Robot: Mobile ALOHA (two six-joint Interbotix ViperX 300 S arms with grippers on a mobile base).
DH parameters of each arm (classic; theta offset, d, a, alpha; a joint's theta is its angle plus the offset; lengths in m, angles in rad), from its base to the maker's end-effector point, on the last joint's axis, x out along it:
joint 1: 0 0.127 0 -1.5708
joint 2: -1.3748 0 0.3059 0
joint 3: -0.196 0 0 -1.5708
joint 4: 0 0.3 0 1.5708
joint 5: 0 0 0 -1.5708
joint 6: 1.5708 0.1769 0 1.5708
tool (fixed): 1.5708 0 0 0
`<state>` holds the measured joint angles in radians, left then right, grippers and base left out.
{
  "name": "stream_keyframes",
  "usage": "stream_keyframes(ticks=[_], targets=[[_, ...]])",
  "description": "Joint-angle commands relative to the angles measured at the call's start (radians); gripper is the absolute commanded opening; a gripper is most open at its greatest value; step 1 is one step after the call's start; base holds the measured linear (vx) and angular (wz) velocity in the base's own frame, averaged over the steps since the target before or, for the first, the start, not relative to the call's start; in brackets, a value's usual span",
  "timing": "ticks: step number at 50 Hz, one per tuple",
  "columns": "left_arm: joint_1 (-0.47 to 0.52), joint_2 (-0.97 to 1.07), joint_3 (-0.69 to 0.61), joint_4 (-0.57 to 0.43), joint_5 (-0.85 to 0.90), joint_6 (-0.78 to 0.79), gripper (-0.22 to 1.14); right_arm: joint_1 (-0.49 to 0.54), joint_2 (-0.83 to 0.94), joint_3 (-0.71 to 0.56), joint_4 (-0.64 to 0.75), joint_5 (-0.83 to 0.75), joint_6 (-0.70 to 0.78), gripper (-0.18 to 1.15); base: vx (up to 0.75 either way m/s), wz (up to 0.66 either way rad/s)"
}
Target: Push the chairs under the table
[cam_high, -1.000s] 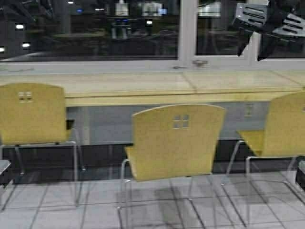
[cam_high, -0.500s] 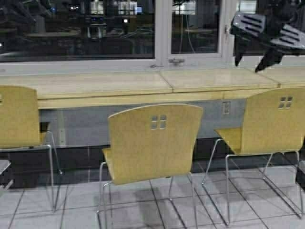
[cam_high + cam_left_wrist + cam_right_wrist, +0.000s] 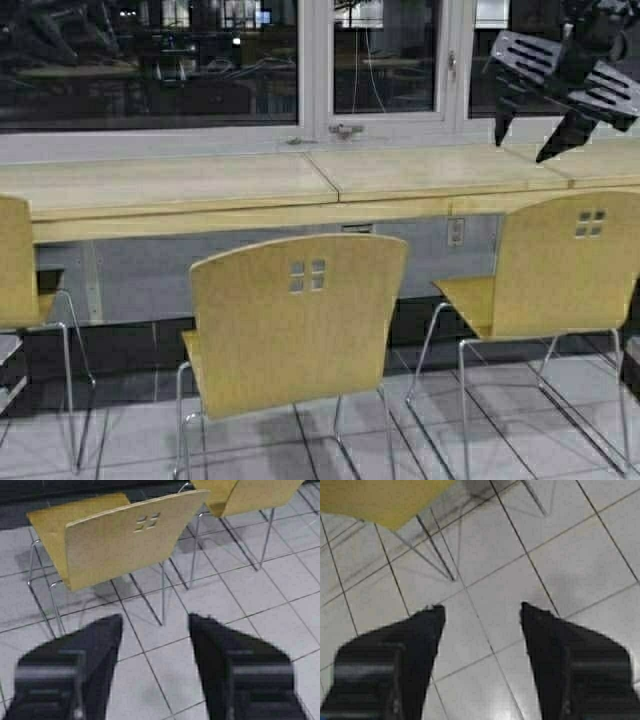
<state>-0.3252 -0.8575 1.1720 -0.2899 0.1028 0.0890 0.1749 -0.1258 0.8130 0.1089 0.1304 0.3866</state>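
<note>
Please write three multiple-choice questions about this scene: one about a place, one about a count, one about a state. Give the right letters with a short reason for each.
1. Where does the middle chair stand?
A. On the table
B. On the tiled floor, its back toward the camera
C. Lying on its side

2. How many cutouts does its back have?
A. Two
B. Four
C. Six

3. How is the left gripper?
A. Open, holding nothing
B. Shut on a chair leg
C. Shut on a cup

Answers: 1 B, the high view shows its back before the table. 2 B, four small rectangles show. 3 A, the left wrist view shows only floor between its fingers; the right gripper is open too.
</note>
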Motion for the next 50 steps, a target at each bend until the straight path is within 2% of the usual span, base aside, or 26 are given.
stream_keyframes(ticks=[1, 15, 22, 29, 34, 40, 50], targets=[[0.015, 0.038, -0.015, -0.005, -0.003, -0.003, 0.81, 0.005, -0.009, -0.015, 0.003, -0.005, 0.002, 0.85, 0.29, 0.04], [0.201, 0.242, -0.046, -0.124, 0.064, -0.141, 0.81, 0.005, 0.034, -0.017, 0.026, -0.008, 0.011, 0.85, 0.3, 0.12], [0.204, 0.373, -0.055, -0.218, 0.078, -0.244, 0.82, 0.005, 0.087, -0.031, 0.107, -0.021, 0.037, 0.85, 0.26, 0.08], [0.204, 0.465, -0.031, -0.304, -0.015, -0.276, 0.82, 0.012, 0.106, -0.038, 0.14, -0.038, 0.052, 0.85, 0.26, 0.09], [0.192, 0.483, -0.023, -0.393, -0.028, -0.307, 0.82, 0.02, 0.109, -0.04, 0.173, -0.041, 0.066, 0.85, 0.3, 0.06], [0.16, 0.488, 0.002, -0.575, -0.054, -0.354, 0.82, 0.023, 0.118, -0.034, 0.215, -0.044, 0.078, 0.85, 0.31, 0.0], [0.011, 0.541, -0.006, -0.801, -0.083, -0.376, 0.82, 0.032, 0.183, -0.044, 0.325, -0.044, 0.089, 0.85, 0.29, -0.06]])
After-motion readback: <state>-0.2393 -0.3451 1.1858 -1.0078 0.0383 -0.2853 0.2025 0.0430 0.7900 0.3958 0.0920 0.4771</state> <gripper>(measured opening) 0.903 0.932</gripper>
